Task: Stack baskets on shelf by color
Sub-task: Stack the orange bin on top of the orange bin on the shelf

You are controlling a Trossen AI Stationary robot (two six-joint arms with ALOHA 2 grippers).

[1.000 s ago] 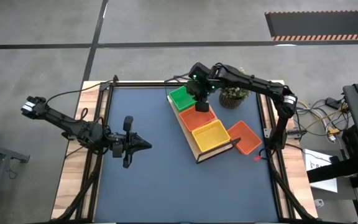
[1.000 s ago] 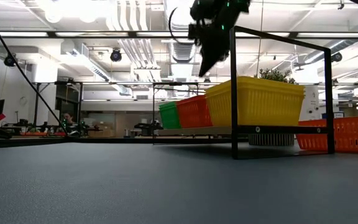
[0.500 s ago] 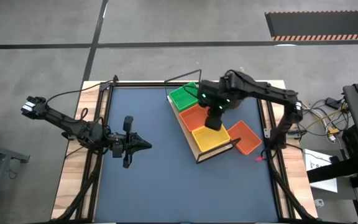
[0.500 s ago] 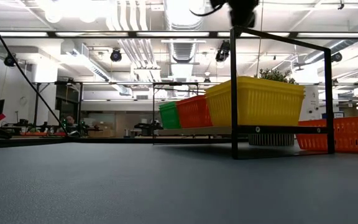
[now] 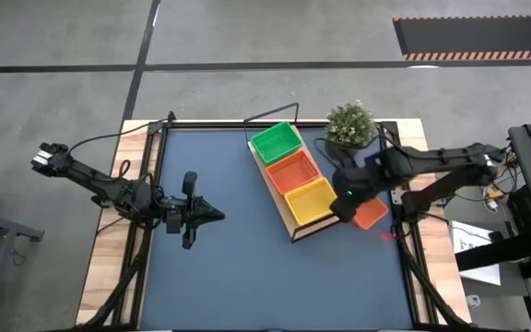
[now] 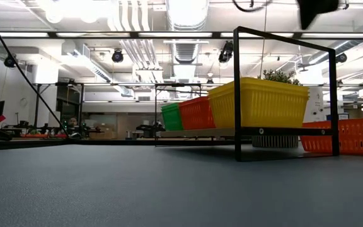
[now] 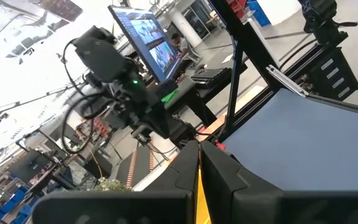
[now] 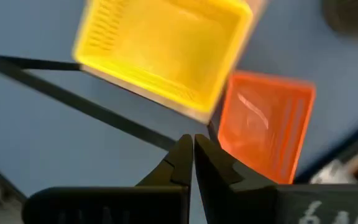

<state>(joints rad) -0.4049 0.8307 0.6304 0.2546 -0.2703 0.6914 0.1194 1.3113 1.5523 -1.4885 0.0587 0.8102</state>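
My left hand (image 5: pixel 218 214) waits far over on the left side of the table (image 5: pixel 219 277), fingers pressed together on nothing, well apart from everything that matters. Moving right, the shelf (image 5: pixel 292 225) runs on a slant across the middle, carrying a green basket (image 5: pixel 276 142), a red-orange basket (image 5: pixel 293 170) and a yellow basket (image 5: pixel 310 200) in a row. Just past its yellow end, one more red-orange basket (image 5: pixel 371 215) lies loose on the table. My right hand (image 5: pixel 344 208) hangs above the gap between the yellow basket and that loose one, fingers shut and empty. The loose basket sits just to the outer side of my fingertips, its long side roughly parallel to the shelf. I judge my right hand far nearer, and it must open before going down.
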